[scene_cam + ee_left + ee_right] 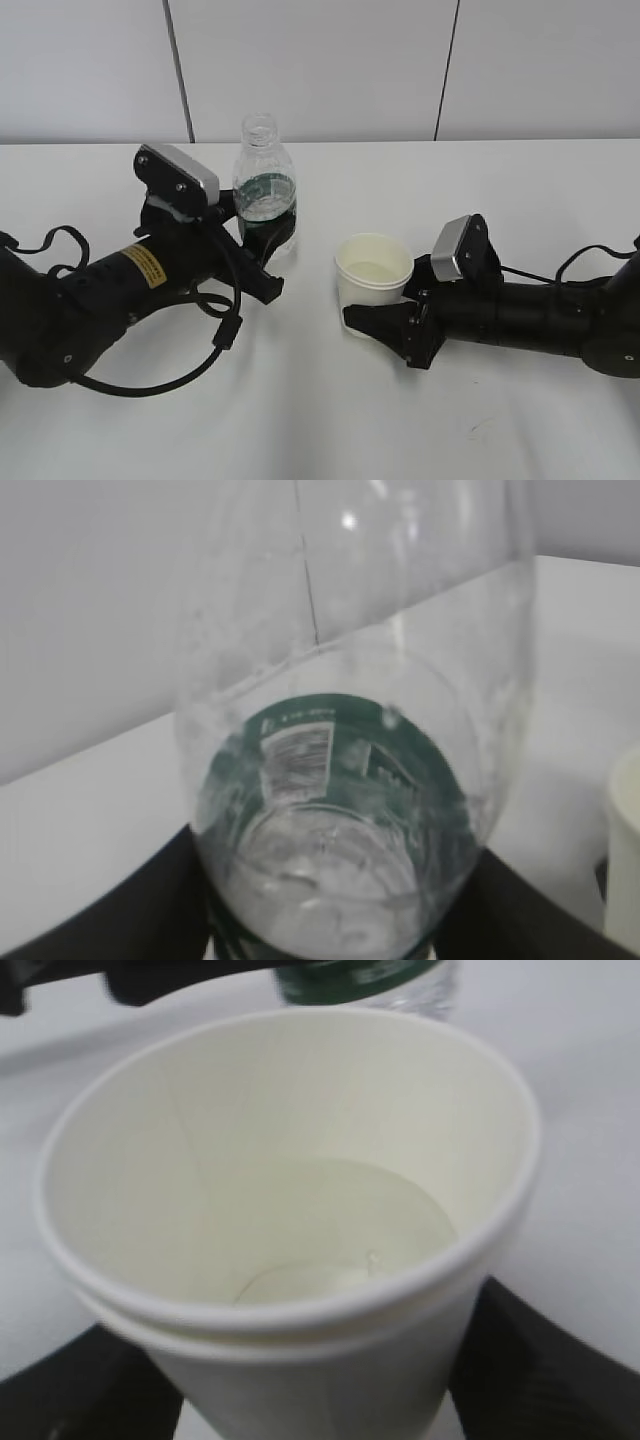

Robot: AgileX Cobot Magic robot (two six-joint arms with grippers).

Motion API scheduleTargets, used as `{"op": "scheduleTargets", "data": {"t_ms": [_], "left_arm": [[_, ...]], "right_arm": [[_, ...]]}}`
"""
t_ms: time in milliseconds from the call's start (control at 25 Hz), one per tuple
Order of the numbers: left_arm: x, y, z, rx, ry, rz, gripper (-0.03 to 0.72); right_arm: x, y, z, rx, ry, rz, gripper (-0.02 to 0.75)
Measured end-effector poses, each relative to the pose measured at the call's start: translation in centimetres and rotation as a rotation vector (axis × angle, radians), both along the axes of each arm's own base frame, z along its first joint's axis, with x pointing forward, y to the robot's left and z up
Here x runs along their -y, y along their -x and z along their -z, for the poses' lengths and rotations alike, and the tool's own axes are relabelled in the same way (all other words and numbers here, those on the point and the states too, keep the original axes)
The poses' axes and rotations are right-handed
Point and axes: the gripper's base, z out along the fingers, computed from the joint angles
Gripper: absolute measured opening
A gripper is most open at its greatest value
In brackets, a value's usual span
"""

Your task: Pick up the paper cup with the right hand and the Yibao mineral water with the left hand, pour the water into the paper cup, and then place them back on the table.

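Note:
The Yibao mineral water [264, 190], a clear capless bottle with a green label, is held upright above the table [320, 420]. My left gripper [266, 252] is shut on its lower part. In the left wrist view the bottle [340, 780] fills the frame between the black fingers [150, 900] of that gripper [330, 925]. The white paper cup [374, 270] stands upright to its right and has water in the bottom. My right gripper [381, 293] is shut on the cup's lower wall. In the right wrist view the cup [290, 1210] sits between that gripper's [310, 1405] fingers [540, 1360].
A grey panelled wall [320, 70] runs behind the table's far edge. A black cable [215, 345] loops on the table beside the left arm. The bottle's green label [350, 980] shows just beyond the cup in the right wrist view.

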Motion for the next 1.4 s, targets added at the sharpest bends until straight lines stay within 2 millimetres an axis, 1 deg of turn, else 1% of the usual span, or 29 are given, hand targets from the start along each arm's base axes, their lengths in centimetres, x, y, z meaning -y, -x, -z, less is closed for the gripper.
{"op": "scheduleTargets", "data": {"t_ms": [120,240,520,680,880,1040,1120,1400], "left_arm": [[-0.5,0.9,0.7,-0.046,0.008,0.000,0.384],[-0.6,1.8,1.3,-0.112,0.034,0.024,0.384],[0.5,3.4,1.6,-0.204,0.057,0.226,0.384],[1.0,4.2,1.8,-0.216,0.034,0.322,0.384],[1.1,4.6,2.1,-0.221,0.017,0.369,0.384],[1.1,4.7,3.6,-0.265,0.002,0.371,0.384],[1.1,4.7,4.1,-0.280,-0.005,0.368,0.383],[1.0,4.7,4.1,-0.279,-0.001,0.360,0.383]], "right_arm": [[1.1,-0.3,0.1,-0.021,-0.016,0.100,0.554],[1.6,-0.4,0.2,-0.039,-0.029,0.171,0.554],[2.4,-0.2,0.6,-0.016,-0.003,0.289,0.554],[2.8,-0.4,0.7,-0.009,0.000,0.343,0.554],[3.3,-0.1,1.0,0.021,0.046,0.388,0.554],[3.6,0.0,1.1,0.026,0.057,0.421,0.554],[3.6,0.0,1.1,0.028,0.057,0.424,0.554],[3.6,0.0,1.1,0.029,0.058,0.422,0.554]]}}
